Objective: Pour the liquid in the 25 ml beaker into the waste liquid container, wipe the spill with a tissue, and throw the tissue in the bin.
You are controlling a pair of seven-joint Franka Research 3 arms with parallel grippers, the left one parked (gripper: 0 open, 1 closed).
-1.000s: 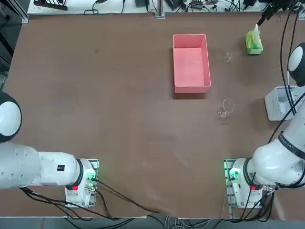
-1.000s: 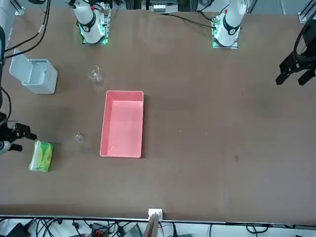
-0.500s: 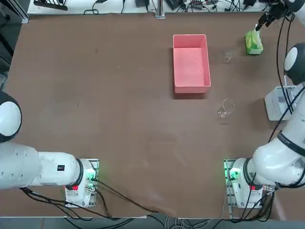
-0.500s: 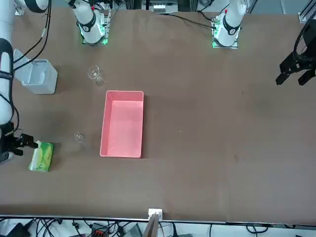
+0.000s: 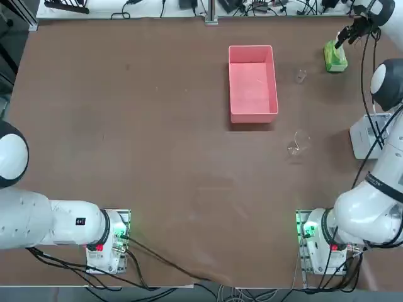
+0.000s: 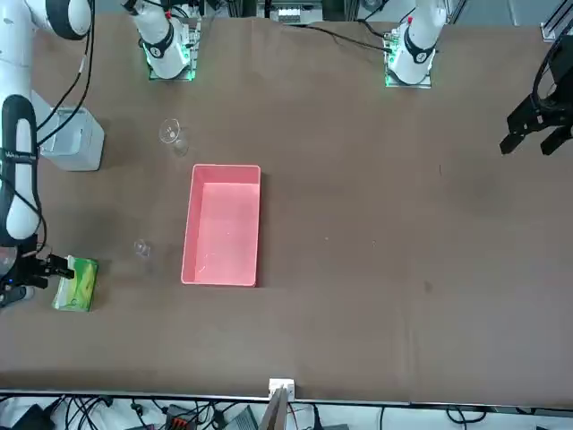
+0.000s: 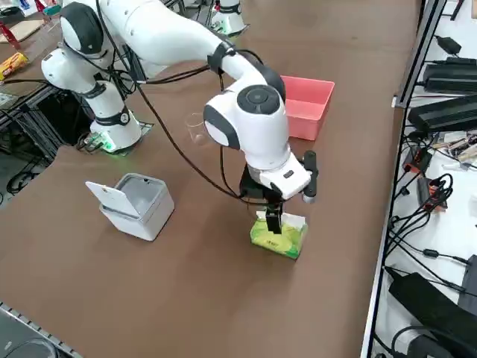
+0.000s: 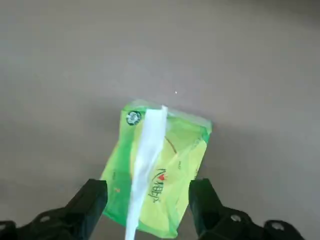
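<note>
At the bench's (image 5: 126, 126) far right corner, the right claw (image 8: 147, 200) is positioned directly above the green pack (image 8: 157, 170), pointing down. Its fingers (image 8: 90, 202) are spread wide, one on each side of the pack, and nothing is gripped. A white tissue (image 8: 147, 160) is seen standing up from the pack's top slot, between the fingers; contact with it cannot be confirmed.

In the top view the claw (image 5: 343, 39) is seen over the pack (image 5: 335, 58), close to the bench's far edge. The pink tray (image 5: 252, 82) is set lengthwise near the far middle. The small beaker (image 5: 301, 76) is placed upright between tray and pack, apart from both. The larger beaker (image 5: 297, 144) is found nearer the robot, off the tray's near right corner. The grey bin (image 7: 134, 205) is located at the right edge, lid flipped open, well apart from the pack (image 7: 279, 235).
</note>
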